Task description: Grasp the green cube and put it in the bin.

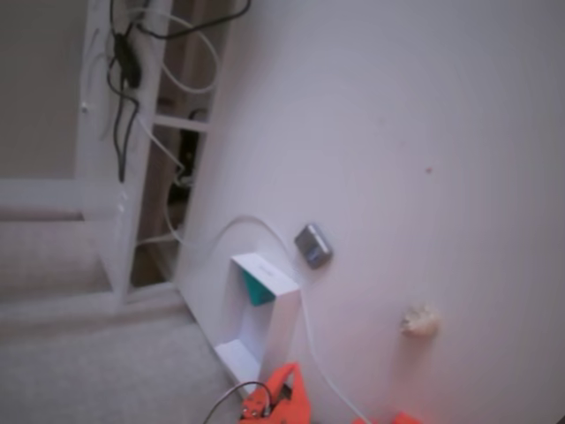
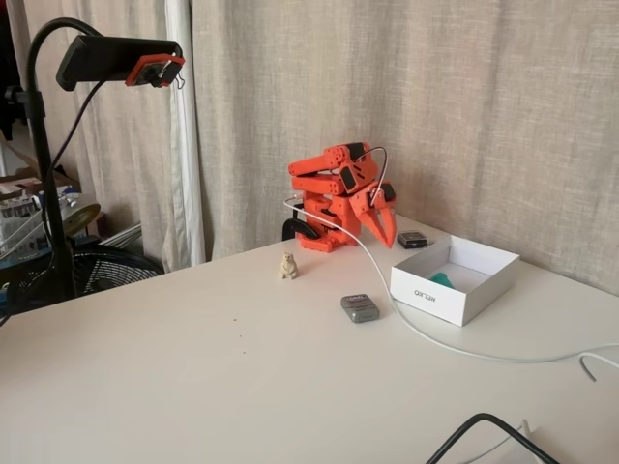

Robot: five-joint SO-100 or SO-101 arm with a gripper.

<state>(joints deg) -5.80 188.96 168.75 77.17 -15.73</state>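
The green cube (image 2: 442, 280) lay inside the bin (image 2: 455, 293), just behind the near wall as one fixed view showed it, with only its teal top visible above the near wall. In the other fixed view the green cube (image 1: 256, 287) sat in the upper corner of the bin (image 1: 275, 320), touching two walls.

The orange arm (image 2: 336, 193) was folded back on its base at the far side of the white bench (image 2: 193, 387), its end effector (image 2: 384, 229) pointing down just left of the bin and apart from it. The fingers came to a point together and pinched nothing, though the tips were small, so I cannot tell for sure whether they were fully pressed together.

A small grey block (image 2: 360, 308) rested on the bench just left of the bin, near its front corner, not touching it. A small beige figurine (image 2: 288, 266) stood further left, near the arm's base. A white cable (image 2: 426, 338) ran from the arm across the bench, passing between the grey block and the bin. A dark flat object (image 2: 412, 240) lay behind the bin
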